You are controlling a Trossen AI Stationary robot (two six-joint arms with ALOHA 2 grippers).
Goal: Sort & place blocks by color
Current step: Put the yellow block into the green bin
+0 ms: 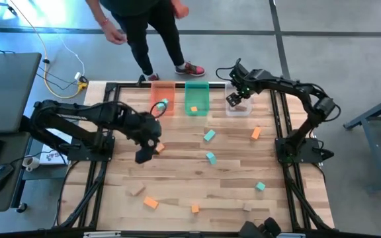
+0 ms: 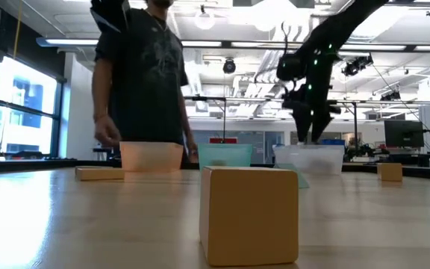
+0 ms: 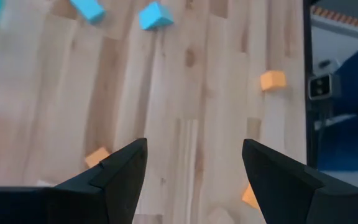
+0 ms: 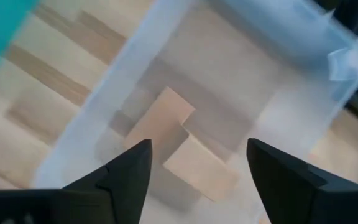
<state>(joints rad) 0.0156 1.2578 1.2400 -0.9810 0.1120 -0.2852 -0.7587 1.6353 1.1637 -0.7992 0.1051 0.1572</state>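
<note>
Your right gripper (image 4: 194,171) hangs directly over the clear tray (image 1: 239,109), its jaws spread wide and holding nothing. Straight below and between the jaws lie tan wood blocks (image 4: 182,152), one overlapping another on the tray floor, so the release appears done. To finish this step well, lift straight up before you swing away; judged from the wrist view, the tray walls stand close on either side of the fingers, and a sideways pull could drag the light tray along the table (image 1: 197,182).

Your left gripper (image 3: 194,165) hangs above bare wood with its jaws partly open and empty. An orange block (image 3: 96,156) sits just outside one finger, a second orange block (image 3: 250,195) just inside the other, and a third orange block (image 3: 273,80) lies farther ahead. Two teal blocks (image 3: 156,15) lie well ahead of the jaws. Centre on one block only before descending; one of the two nearest sits outside the jaws, the other just inside a finger.

Outward from there, the green tray (image 1: 196,99) stands beside the clear one, and the orange tray (image 1: 163,98) next along already holds a teal piece, which looks misplaced. Loose blocks in teal, orange and tan lie scattered across the near half of the table. A person (image 2: 144,75) stands just behind the trays; keep both arms clear of that edge.
</note>
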